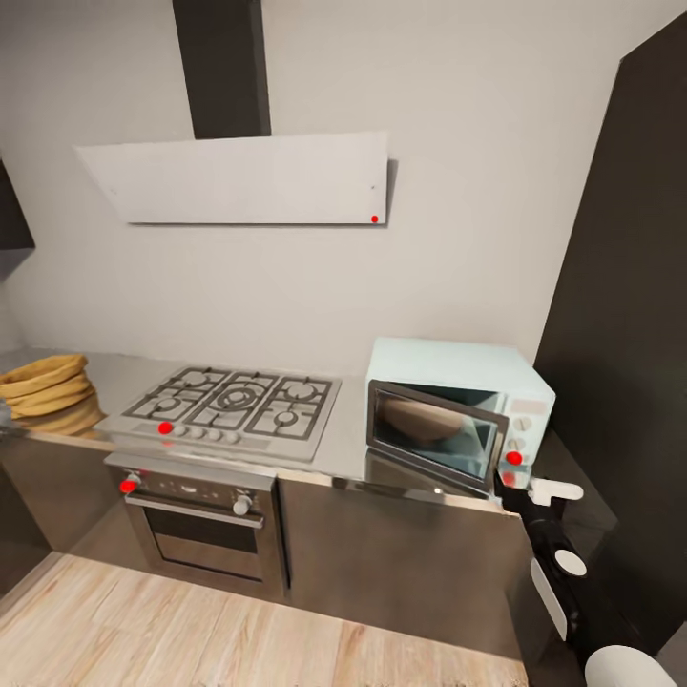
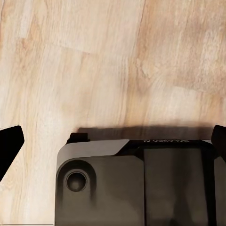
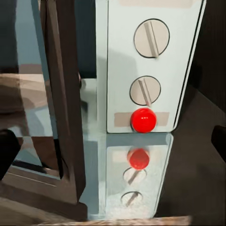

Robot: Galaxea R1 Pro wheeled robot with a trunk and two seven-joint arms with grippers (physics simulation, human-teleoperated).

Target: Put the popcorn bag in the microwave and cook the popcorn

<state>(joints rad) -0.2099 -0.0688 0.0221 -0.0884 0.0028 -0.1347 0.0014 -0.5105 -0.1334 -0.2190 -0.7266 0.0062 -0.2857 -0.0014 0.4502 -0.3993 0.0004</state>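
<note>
The pale mint-blue microwave [image 1: 458, 401] stands on the steel countertop [image 1: 334, 448], at the right end. Its dark glass door [image 1: 434, 431] hangs slightly ajar. Through the glass I make out a tan shape, the popcorn bag [image 1: 420, 418]; the popcorn is hidden. My right gripper [image 1: 510, 480] hovers open just in front of the cream panel [image 3: 146, 61], below its two knobs, level with a red dot [image 3: 143, 119]. The door's free edge [image 3: 63, 103] stands out beside the panel. My left gripper [image 2: 113, 136] hangs open over the wood floor [image 2: 113, 56].
A gas hob [image 1: 234, 401] and a built-in oven [image 1: 200, 525] sit left of the microwave, under a slanted white hood [image 1: 248, 176]. A yellow fabric basket stands at the counter's far left. A tall dark cabinet [image 1: 630, 286] closes off the right side.
</note>
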